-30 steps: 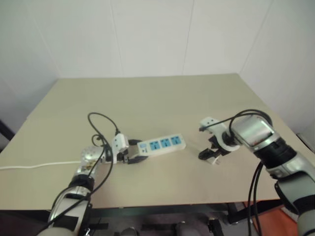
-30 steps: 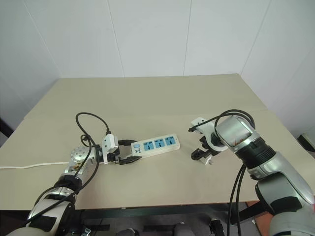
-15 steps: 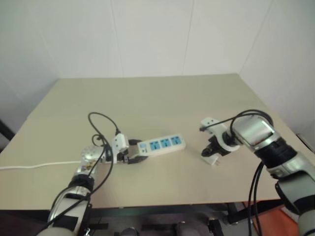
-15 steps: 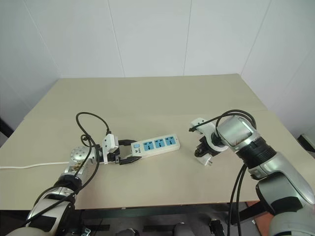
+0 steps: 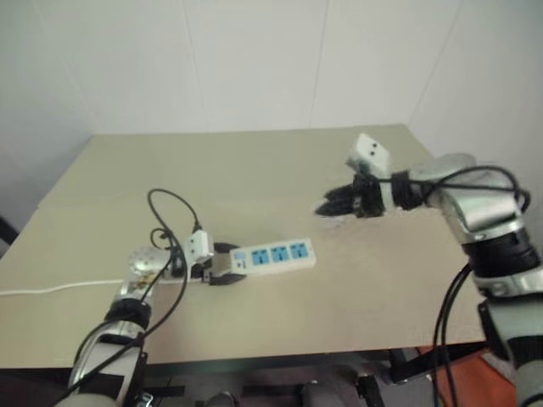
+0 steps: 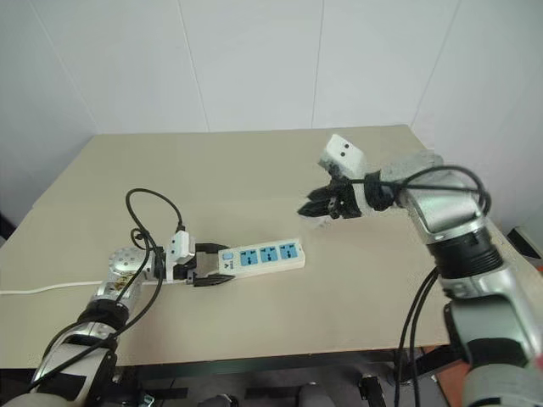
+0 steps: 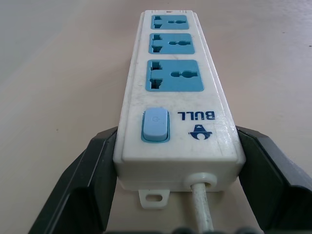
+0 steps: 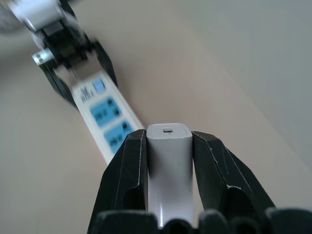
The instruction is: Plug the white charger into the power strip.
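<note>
The power strip (image 5: 273, 256), a long white bar with three blue sockets, lies flat on the tan table (image 5: 254, 170). My left gripper (image 5: 226, 264) is shut on its switch end, with one black finger (image 7: 97, 165) pressed to each long side. My right gripper (image 6: 310, 208) hovers above the table, behind and to the right of the strip, pointing left. In the right wrist view the white charger (image 8: 168, 161) is clamped between its fingers (image 8: 129, 165), and the power strip (image 8: 109, 117) lies further ahead.
The strip's white cord (image 5: 51, 288) runs off the table's left side. A black cable (image 5: 170, 212) loops above my left wrist. The table's front edge (image 5: 280, 354) lies close below the strip. White walls stand behind and to the right.
My right gripper closed on the white charger, lifted it off the table, rose toward the back and turned its wrist to point left. The left gripper kept its hold on the strip.
</note>
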Robot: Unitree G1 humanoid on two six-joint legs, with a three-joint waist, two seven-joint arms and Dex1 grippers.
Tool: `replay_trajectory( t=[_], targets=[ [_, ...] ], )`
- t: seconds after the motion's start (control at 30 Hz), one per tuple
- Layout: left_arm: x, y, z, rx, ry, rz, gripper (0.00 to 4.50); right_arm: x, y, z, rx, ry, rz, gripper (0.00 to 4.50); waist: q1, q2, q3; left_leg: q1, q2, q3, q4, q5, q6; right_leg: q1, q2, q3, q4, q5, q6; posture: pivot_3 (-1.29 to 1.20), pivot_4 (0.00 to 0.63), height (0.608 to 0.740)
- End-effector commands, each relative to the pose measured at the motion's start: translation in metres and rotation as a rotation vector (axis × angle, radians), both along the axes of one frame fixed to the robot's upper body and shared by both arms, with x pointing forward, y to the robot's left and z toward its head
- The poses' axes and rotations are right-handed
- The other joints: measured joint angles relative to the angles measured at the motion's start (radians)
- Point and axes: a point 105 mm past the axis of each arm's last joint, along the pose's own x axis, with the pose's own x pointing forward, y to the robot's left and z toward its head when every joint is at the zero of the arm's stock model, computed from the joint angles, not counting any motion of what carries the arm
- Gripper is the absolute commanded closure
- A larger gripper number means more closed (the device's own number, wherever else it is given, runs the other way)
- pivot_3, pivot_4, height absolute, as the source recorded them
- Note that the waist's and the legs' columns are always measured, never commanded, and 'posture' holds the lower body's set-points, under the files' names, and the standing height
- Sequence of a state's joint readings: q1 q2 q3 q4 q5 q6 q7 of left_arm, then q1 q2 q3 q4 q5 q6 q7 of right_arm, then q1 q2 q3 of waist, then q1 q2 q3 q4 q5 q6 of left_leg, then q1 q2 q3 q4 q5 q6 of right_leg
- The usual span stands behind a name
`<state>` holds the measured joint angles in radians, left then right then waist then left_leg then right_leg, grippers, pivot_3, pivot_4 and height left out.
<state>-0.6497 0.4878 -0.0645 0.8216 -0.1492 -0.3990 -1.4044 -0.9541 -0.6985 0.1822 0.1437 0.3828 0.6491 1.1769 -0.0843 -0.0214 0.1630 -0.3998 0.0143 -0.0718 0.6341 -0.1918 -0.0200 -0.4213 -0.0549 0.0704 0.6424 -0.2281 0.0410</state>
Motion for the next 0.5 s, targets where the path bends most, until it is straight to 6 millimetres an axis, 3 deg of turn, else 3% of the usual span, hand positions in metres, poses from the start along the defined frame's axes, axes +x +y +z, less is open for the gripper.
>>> replay_trajectory(
  t=[0.03,0.27,0.5],
  targets=[
    [-0.023,0.002,-0.024,0.093,0.128,-0.117,1.26,-0.007,0.000,0.019,0.225,-0.120,0.135,3.37,0.003,0.000,0.000,0.000,0.000,0.000,0.000,0.000,0.000,0.000,0.000,0.000,0.000,0.000,0.000,0.00,0.150,0.740],
    [-0.030,0.005,-0.024,0.099,0.197,-0.164,1.26,-0.007,0.022,0.000,0.546,-0.138,0.259,3.37,0.013,0.000,0.000,0.002,0.000,0.000,0.000,0.000,0.000,0.000,0.001,0.000,0.003,0.000,0.000,0.00,0.150,0.740],
    [-0.026,0.002,-0.024,0.100,0.199,-0.157,1.26,-0.016,0.047,-0.019,0.680,-0.092,0.310,3.37,0.016,0.000,0.000,0.001,0.000,-0.001,0.000,0.000,0.000,0.001,0.001,0.000,0.003,0.000,-0.001,0.00,0.150,0.740]
  ],
)
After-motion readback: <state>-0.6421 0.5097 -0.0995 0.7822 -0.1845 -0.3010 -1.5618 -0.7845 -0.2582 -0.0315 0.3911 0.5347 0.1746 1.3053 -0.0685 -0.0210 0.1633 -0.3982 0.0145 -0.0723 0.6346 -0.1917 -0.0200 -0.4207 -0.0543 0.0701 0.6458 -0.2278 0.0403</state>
